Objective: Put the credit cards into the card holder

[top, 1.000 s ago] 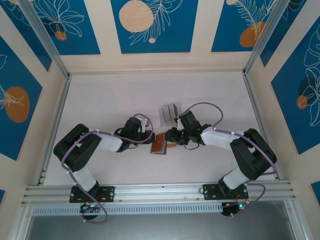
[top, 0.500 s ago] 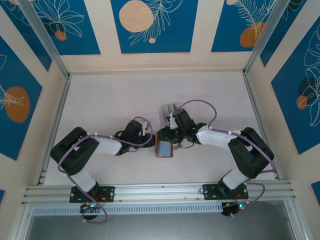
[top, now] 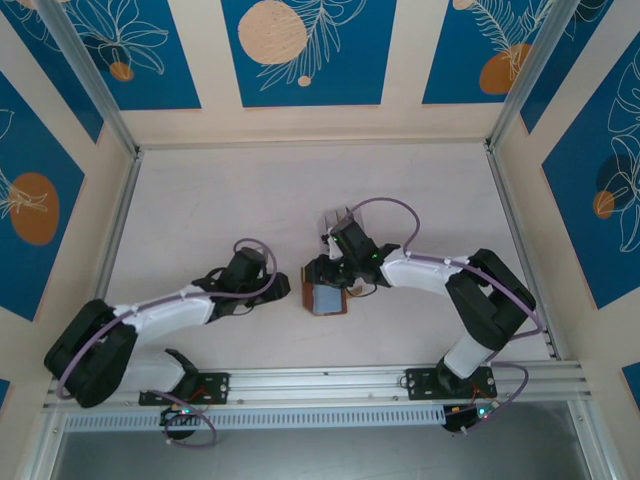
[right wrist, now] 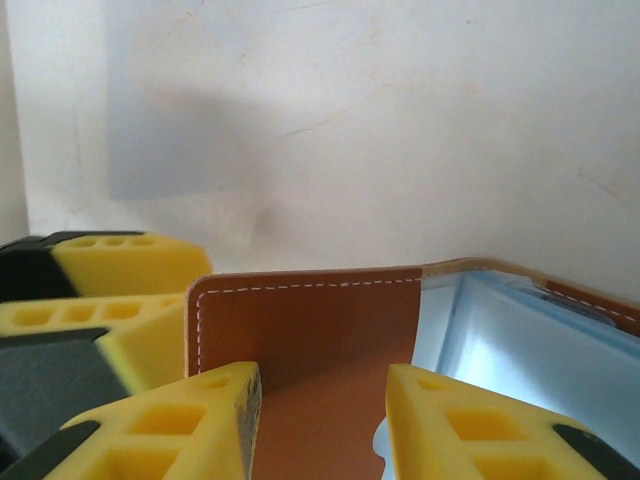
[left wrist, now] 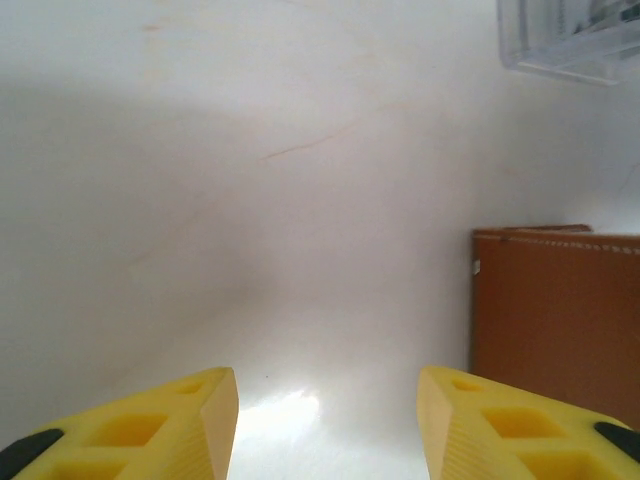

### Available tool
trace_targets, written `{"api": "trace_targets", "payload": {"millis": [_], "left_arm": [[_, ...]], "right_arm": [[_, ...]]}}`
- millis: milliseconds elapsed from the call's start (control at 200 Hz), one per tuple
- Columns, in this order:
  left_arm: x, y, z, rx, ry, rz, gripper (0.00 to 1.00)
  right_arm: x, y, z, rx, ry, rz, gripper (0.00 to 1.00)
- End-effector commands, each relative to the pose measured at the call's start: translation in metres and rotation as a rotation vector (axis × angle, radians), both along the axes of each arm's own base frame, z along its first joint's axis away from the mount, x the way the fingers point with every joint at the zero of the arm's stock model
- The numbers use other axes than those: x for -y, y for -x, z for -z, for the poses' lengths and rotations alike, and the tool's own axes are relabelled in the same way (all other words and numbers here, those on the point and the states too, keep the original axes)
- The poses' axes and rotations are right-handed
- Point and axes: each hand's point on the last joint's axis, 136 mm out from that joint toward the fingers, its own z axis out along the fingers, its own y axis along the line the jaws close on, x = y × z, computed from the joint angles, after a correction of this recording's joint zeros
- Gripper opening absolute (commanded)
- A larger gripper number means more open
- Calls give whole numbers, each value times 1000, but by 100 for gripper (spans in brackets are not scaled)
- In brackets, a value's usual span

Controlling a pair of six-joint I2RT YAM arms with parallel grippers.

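Right wrist, card holder (right wrist: 320, 330) between parted jaws

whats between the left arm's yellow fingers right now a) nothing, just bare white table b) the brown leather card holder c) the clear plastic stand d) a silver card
A: in the left wrist view the yellow foam fingers stand apart over bare white table, with the brown leather card holder off to their right and the clear plastic stand in the far corner.
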Motion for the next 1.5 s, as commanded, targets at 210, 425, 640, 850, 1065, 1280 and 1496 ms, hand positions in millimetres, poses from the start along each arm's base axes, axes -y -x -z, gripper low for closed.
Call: {"api": "trace_targets", "payload": {"millis": [210,425,640,850,1065,1280,1496], "left_arm": [[-4,18,-35,65,-6,125,42],[28,15,-32,66,15,244,26],[44,5,-7,32,-6,263,15],[27,13,34,-25,-107,218,7],[13,23,60,-53,-186,194,5],[10,27,65,-56,-189,188,5],[14,28,67,-60,-186,194,4]], "right_arm": [[-7,0,45,-12,198,-18,35],[-4,2,54,-33,230,-20,34],[-1,4,55,-42,228,-28,34],[-3,0,33,-2,187,-62,36],[14,-9,3,131,334,-120,38],[29,-11,1,176,448,-155,39],[38,-6,18,171,533,-164,39]]}}
